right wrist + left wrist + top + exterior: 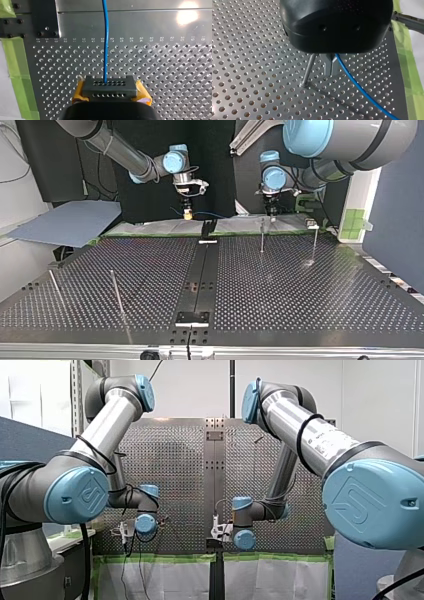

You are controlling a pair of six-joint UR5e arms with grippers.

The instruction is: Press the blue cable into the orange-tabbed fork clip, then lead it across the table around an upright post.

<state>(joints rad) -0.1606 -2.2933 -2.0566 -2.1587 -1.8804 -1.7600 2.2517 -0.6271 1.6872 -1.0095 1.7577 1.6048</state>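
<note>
Perf. table (310,290) — green tape (409,75), white wall (195,387)

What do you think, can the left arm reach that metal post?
Probably yes: the post stands right beside my left gripper, nothing between them, and the blue cable trails off the other side.

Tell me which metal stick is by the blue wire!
In the top view, look at the far right part of the perforated table. Two posts stand there: take the post nearer the middle strip, beside my left end effector. Only it has the blue cable alongside.
</note>
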